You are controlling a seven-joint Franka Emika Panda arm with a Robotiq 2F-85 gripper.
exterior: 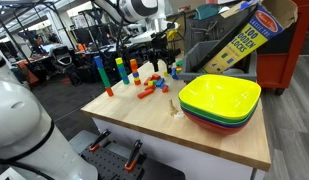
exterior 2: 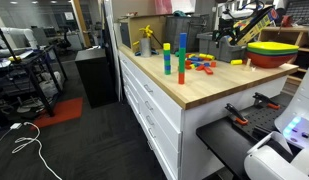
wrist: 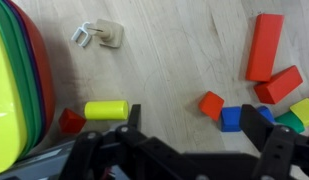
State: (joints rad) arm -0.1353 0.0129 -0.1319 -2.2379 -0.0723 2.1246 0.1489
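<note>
A wooden worktop (exterior: 134, 122) on white drawers (exterior 2: 151, 100) stands on dark floor (exterior 2: 89, 150), with a red cabinet (exterior: 281, 60) at three o'clock.

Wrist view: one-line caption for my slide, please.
Open gripper over a wooden table strewn with a yellow cylinder and coloured blocks, stacked bowls at the frame's edge.

Yellow cylinder (wrist: 106, 109), lying on its side on the counter (wrist: 174, 60), small red block (wrist: 72, 121) just beside it, near stacked bowls (wrist: 14, 80)

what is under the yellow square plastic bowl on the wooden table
Under the yellow square plastic bowl sit nested bowls: only a green rim, a blue rim and a red rim show. Their insides are covered.
</note>
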